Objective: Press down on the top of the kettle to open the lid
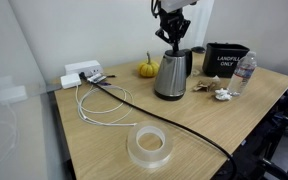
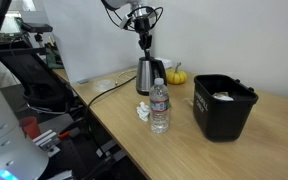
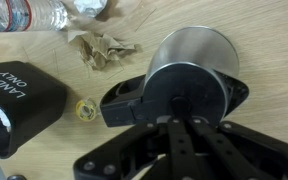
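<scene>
The brushed steel kettle [image 1: 170, 76] stands on the wooden table [image 1: 184, 135] with its black handle and base. It shows in both exterior views [image 2: 149, 74]. My gripper [image 1: 173, 42] hangs straight above its top, fingers shut together and pointing down, tips at or just over the lid. In the wrist view the round black lid [image 3: 184, 90] lies flat and closed directly under my shut fingertips [image 3: 181, 118], with the handle [image 3: 124, 100] to the left and the steel body [image 3: 194, 45] beyond.
A black "LANDFILL ONLY" bin [image 1: 226, 57] and a water bottle [image 1: 246, 72] stand beside the kettle, with crumpled wrappers [image 1: 216, 92]. A small yellow pumpkin [image 1: 146, 69], a white power strip [image 1: 82, 73] with cables, and a tape roll [image 1: 149, 145] are also on the table.
</scene>
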Tool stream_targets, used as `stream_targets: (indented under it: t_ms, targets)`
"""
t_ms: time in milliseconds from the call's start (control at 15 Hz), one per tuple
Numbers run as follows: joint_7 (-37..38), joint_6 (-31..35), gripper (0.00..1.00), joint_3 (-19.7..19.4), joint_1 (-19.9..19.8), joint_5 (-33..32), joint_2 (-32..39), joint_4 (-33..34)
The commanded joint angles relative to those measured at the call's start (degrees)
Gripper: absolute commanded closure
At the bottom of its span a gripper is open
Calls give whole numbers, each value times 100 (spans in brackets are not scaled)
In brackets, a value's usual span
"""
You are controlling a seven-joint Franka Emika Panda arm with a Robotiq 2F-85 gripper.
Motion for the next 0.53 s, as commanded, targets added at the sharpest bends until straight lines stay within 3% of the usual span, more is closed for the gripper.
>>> stream_targets:
  t_ms: [0,467]
  targets:
    - [-119,-177,100,-36,57,-12,39,31]
    - [-198,-54,100,-39,49,12,243,143]
